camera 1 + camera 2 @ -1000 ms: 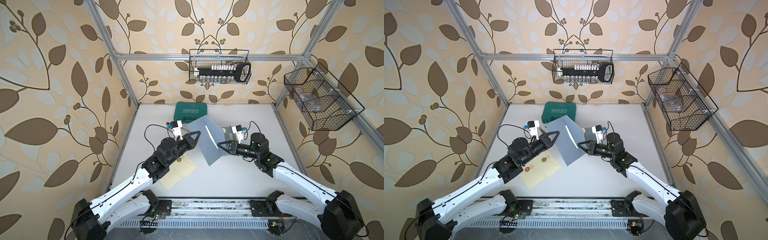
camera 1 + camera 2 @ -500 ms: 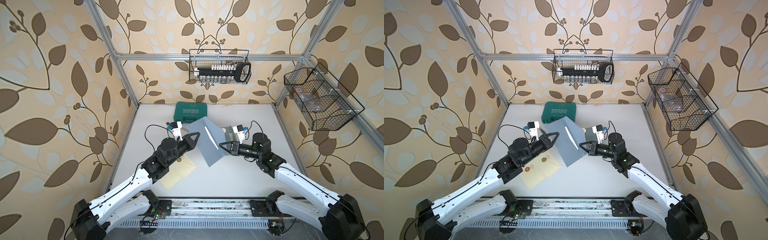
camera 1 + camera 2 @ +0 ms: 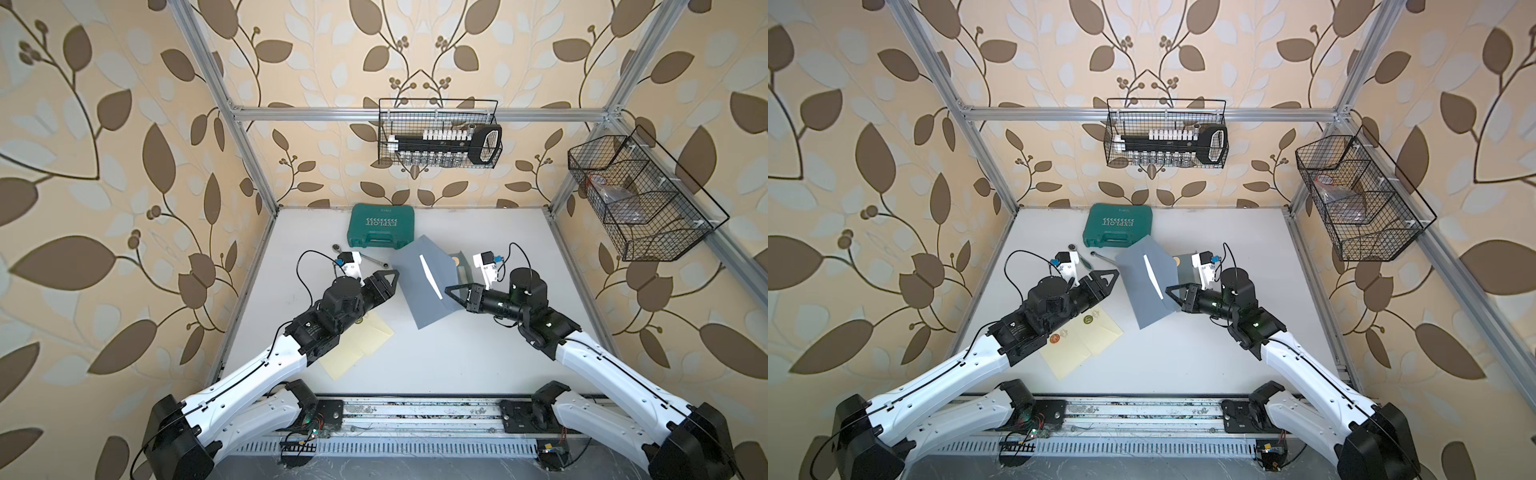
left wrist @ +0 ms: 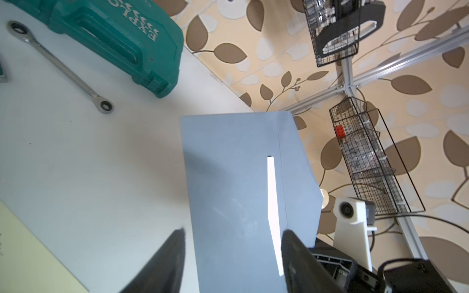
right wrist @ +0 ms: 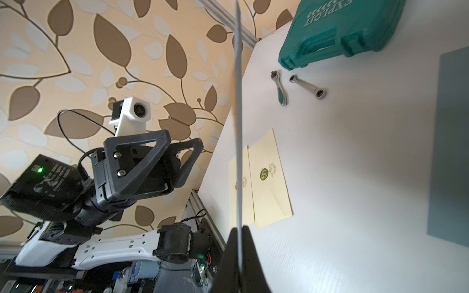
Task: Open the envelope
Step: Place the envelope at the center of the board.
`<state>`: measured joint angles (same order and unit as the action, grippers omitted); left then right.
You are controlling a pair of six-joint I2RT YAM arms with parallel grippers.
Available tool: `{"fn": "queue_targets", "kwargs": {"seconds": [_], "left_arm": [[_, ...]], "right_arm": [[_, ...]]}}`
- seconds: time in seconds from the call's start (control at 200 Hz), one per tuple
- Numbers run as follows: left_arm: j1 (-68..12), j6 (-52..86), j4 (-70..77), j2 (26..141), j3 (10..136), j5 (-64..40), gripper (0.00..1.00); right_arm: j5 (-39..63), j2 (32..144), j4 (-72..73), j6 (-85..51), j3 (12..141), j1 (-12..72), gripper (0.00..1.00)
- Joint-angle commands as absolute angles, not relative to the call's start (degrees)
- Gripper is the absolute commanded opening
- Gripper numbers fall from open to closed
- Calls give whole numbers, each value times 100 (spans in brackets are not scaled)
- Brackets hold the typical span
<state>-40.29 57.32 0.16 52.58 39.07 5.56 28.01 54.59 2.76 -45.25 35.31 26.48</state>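
A grey-blue envelope hangs tilted above the table's middle. A narrow white strip shows along the fold of its flap. My right gripper is shut on the envelope's right edge, which runs edge-on as a thin sheet in the right wrist view. My left gripper is open at the envelope's left edge. Its dark fingers stand apart in front of the envelope's face without clamping it.
A green tool case lies at the back, with a ratchet wrench and a small ratchet handle near it. Two cream sealed envelopes lie under the left arm. Another grey envelope lies beneath the right gripper. Wire baskets hang on the walls.
My left gripper's jaws have parted and let go of the envelope's left edge. The right gripper has shut on the envelope and drawn slightly to the right.
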Motion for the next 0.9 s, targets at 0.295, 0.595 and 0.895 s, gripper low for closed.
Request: {"fn": "queue_targets", "kwargs": {"seconds": [0.295, 0.595, 0.895], "left_arm": [[-4008, 5627, -279, 5343, 4115, 748, 71], [-4008, 5391, -412, 5465, 4231, 516, 74], [-4008, 5223, -521, 5288, 4164, 367, 76]], "right_arm": [[943, 5051, -2009, -3333, 4592, 1855, 0], [-564, 5653, -3204, -2755, 5474, 1021, 0], [86, 6572, -2957, -2392, 5545, -57, 1]]}}
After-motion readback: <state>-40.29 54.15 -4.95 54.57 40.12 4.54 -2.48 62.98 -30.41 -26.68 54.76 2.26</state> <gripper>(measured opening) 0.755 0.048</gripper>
